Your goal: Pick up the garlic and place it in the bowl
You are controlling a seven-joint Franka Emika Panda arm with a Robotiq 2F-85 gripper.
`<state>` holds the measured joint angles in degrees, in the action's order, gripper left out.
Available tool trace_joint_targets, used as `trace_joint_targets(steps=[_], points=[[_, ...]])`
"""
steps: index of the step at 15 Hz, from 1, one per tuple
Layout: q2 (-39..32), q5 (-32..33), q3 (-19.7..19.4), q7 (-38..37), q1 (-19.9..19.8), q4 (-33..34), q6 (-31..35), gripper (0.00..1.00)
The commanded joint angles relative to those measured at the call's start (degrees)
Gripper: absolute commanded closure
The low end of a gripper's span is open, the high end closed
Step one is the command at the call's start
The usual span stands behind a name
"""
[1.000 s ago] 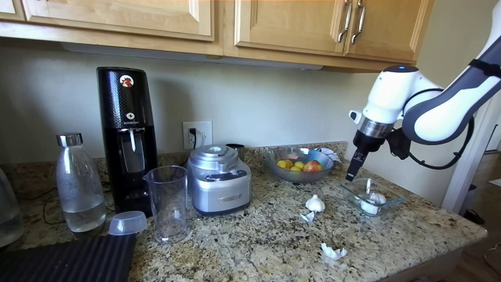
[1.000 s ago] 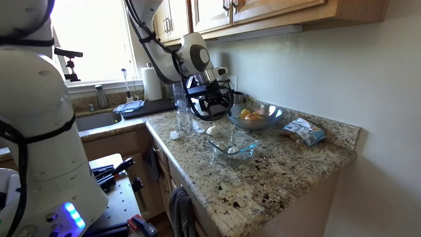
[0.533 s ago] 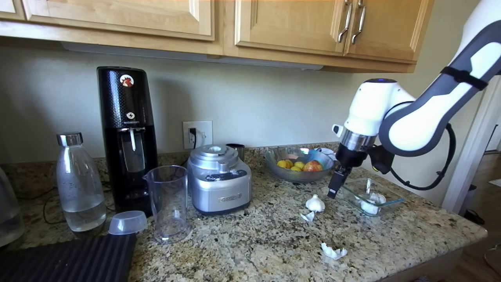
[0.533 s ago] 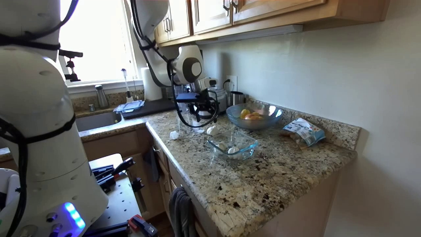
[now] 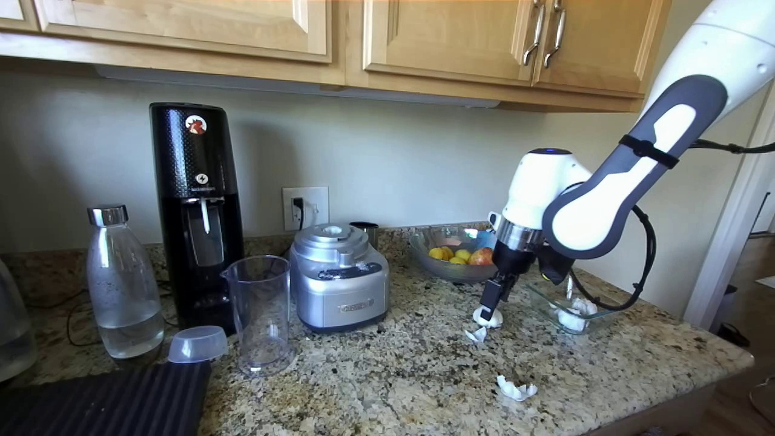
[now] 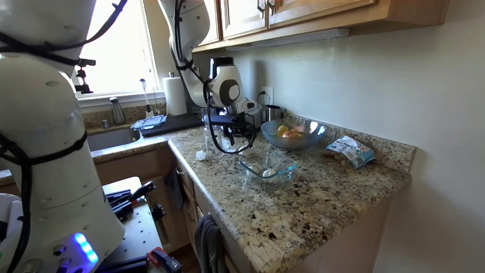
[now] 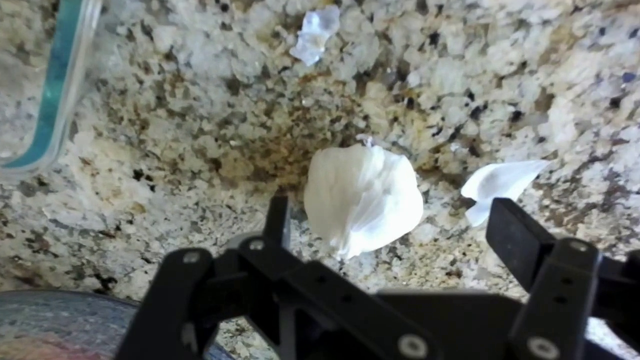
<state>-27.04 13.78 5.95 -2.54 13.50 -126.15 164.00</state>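
Near the glass bowl, outside it, the loose garlic bulb sits on the counter. Our gripper hangs close, fingers spread wide, grasping nothing. We expect a light, firm bulb with slippery, flaky skin; we should pinch low, across its widest part.

In an exterior view we see a speckled granite countertop carrying, left to right along its far side, a bottle, a black machine, a silver appliance and a large glass bowl. Nearer, a garlic bulb lies beside a papery scrap, left of a square glass bowl; another scrap lies nearer.
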Motion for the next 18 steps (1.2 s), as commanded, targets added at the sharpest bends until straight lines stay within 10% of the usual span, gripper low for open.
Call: trace_joint_targets(steps=[1, 7, 13, 18], points=[[-3.18, -0.16, -1.74, 0.65, 1.20, 3.81, -0.55, 0.00], [-5.44, -1.48, -1.14, 0.90, 0.54, 5.66, -2.24, 0.00], [-3.73, -2.29, 0.36, 2.07, -0.63, 4.02, -2.62, 0.55], [1.56, -2.38, 1.62, 4.02, -1.04, 0.50, -3.94, 0.60]])
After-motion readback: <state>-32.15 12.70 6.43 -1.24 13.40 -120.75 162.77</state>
